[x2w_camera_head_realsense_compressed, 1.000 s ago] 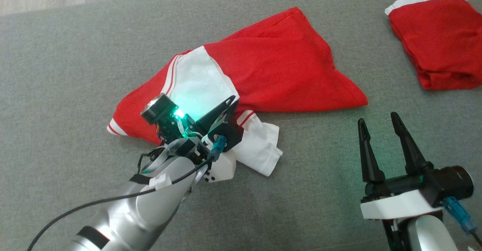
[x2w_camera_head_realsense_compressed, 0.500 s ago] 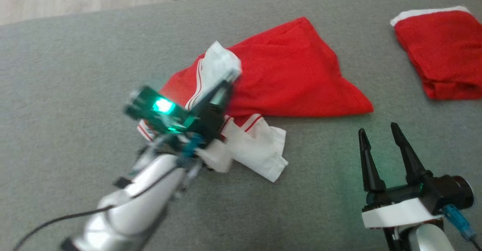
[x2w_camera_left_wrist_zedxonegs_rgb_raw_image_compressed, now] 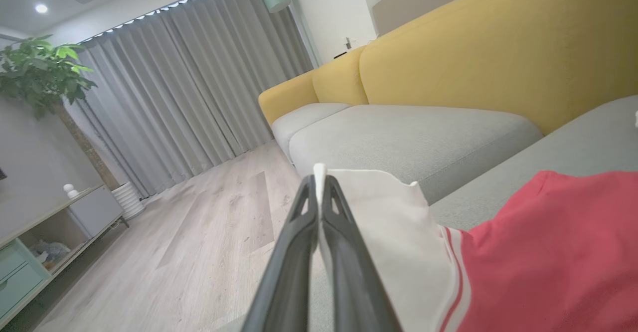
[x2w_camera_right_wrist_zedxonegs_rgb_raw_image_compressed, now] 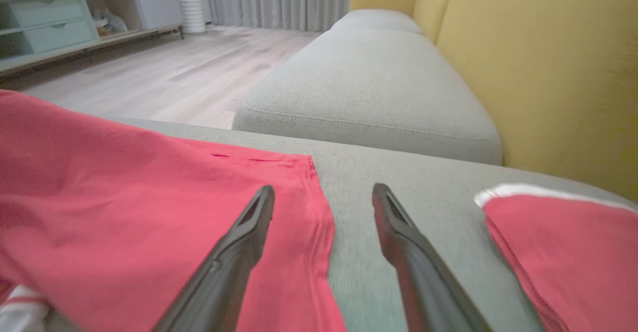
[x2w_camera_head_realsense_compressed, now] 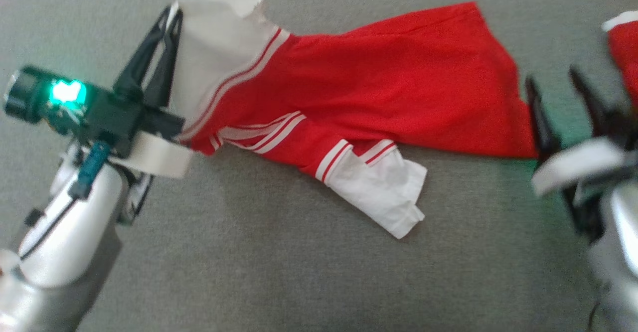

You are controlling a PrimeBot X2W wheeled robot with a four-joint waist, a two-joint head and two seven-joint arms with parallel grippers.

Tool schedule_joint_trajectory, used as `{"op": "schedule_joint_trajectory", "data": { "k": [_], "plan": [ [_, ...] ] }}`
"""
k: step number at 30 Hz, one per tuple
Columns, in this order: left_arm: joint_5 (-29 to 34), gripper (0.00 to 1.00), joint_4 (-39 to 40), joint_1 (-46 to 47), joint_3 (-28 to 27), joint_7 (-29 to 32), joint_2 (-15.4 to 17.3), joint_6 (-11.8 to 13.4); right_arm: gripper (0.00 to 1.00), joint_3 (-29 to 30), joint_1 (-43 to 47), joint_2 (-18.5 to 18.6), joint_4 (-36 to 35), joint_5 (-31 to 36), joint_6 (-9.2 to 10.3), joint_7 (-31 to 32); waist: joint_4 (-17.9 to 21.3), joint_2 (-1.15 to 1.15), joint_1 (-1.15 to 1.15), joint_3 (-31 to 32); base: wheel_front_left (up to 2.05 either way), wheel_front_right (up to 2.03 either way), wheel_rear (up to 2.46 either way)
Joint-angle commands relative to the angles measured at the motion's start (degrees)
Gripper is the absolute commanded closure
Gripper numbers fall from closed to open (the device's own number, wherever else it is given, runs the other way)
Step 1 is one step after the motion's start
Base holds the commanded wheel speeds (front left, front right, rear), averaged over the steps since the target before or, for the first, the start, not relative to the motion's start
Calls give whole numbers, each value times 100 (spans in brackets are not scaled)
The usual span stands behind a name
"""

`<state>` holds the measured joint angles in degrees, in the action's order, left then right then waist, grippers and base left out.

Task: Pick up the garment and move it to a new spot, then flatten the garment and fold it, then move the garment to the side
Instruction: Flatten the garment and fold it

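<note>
**Red-and-white garment on grey sofa seat, one corner in the left fingers**

Item 1. Garment (x2w_camera_head_realsense_compressed: 379,83): a red shirt with white panels and white-and-red stripe trim. It lies spread crosswise on the grey sofa seat (x2w_camera_head_realsense_compressed: 299,272), creased and not flat. A white sleeve (x2w_camera_head_realsense_compressed: 384,192) is bunched at its near edge. Its white upper corner (x2w_camera_head_realsense_compressed: 214,48) is at the left end of the spread, and the red hem runs out to the right.

Item 2. Left gripper (x2w_camera_head_realsense_compressed: 169,15): the fingers are clenched tight on the edge of that white corner. In the left wrist view the cloth is pinched between the two tips and drapes away to one side. A green light glows on the wrist.

Item 3. Right gripper (x2w_camera_head_realsense_compressed: 552,75): the fingers are spread wide and hold nothing. It sits just beside the garment's red hem end. In the right wrist view one finger overlaps the hem edge and the other stands over bare grey seat. I cannot tell whether either finger touches the cloth. This gripper is blurred in the head view.

Item 4. Second red garment (x2w_camera_head_realsense_compressed: 623,48): it has white trim, is folded, and lies at the far right of the same seat, apart from the first.

Item 5. Surroundings: yellow sofa backrest (x2w_camera_left_wrist_zedxonegs_rgb_raw_image_compressed: 498,48), grey curtains (x2w_camera_left_wrist_zedxonegs_rgb_raw_image_compressed: 174,97), pale wood floor (x2w_camera_left_wrist_zedxonegs_rgb_raw_image_compressed: 199,242), leafy plant (x2w_camera_left_wrist_zedxonegs_rgb_raw_image_compressed: 35,68) and a low cabinet (x2w_camera_left_wrist_zedxonegs_rgb_raw_image_compressed: 40,242).
</note>
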<state>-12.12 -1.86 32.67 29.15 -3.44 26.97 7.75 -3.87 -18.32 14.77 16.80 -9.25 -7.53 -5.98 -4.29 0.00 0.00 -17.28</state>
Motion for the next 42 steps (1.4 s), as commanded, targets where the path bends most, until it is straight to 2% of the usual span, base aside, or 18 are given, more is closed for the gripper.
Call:
{"op": "schedule_joint_trajectory", "data": {
  "k": [1, 5, 10, 15, 20, 27, 28, 30, 33, 34, 36, 37, 42],
  "plan": [
    [-5, 100, 86, 475, -329, -76, 255, -52, 0, -280, -496, 275, -2, -203, 4, 315, -236, 0, 0, -317, 0, 0, 0],
    [0, 100, -157, 837, -269, -196, 173, -194, 0, -763, -1467, 867, 520, -880, 4, 1106, -428, 0, 0, -588, 0, 0, 0],
    [27, 100, -435, 1160, -127, -325, -1, -312, 0, -1442, -2360, 1396, 1159, -1315, 4, 1561, -607, 0, 0, -833, 0, 0, 0],
    [31, 100, -612, 1300, -47, -401, -84, -370, 0, -1954, -2894, 1448, 1706, -1490, 4, 1640, -691, 0, 0, -962, 0, 0, 0],
    [36, 100, -742, 1389, 30, -461, -118, -423, 0, -2551, -3346, 1341, 2323, -1626, 4, 1635, -746, 0, 0, -1037, 0, 0, 0],
    [33, 100, -807, 1429, 65, -489, -87, -422, 1, -2960, -3774, 1249, 3009, -1657, 4, 1393, -761, 0, 0, -1056, 0, 0, 0],
    [30, 100, -813, 1431, 66, -491, -81, -418, 13, -3004, -3818, 1237, 3079, -1659, 4, 1341, -757, 0, 0, -1051, 0, 0, 0],
    [19, 100, -824, 1434, 61, -495, -69, -407, 51, -3095, -3895, 1213, 3203, -1673, 4, 1269, -747, 0, 0, -1045, 0, 0, 0],
    [-2, 100, -841, 1436, 59, -501, -61, -392, 69, -3243, -3986, 1178, 3351, -1705, 4, 1191, -732, 0, 0, -1034, 0, 0, 0],
    [-10, 100, -848, 1438, 60, -505, -63, -388, 79, -3295, -4015, 1175, 3386, -1712, 4, 1150, -729, 0, 0, -1030, 0, 0, 0],
    [-22, 100, -867, 1438, 65, -513, -63, -380, 90, -3385, -4071, 1166, 3465, -1730, 4, 1085, -720, 0, 0, -1023, 0, 0, 0],
    [-28, 100, -877, 1440, 66, -518, -64, -376, 100, -3430, -4108, 1164, 3494, -1730, 4, 1042, -713, 0, 0, -1021, 0, 0, 0],
    [-5, 100, -845, 1481, 8, -594, 52, -327, 100, -3551, -4394, 1128, 3537, -1783, 4, 714, -551, 0, 0, -971, 0, 0, 0]
  ]
}}
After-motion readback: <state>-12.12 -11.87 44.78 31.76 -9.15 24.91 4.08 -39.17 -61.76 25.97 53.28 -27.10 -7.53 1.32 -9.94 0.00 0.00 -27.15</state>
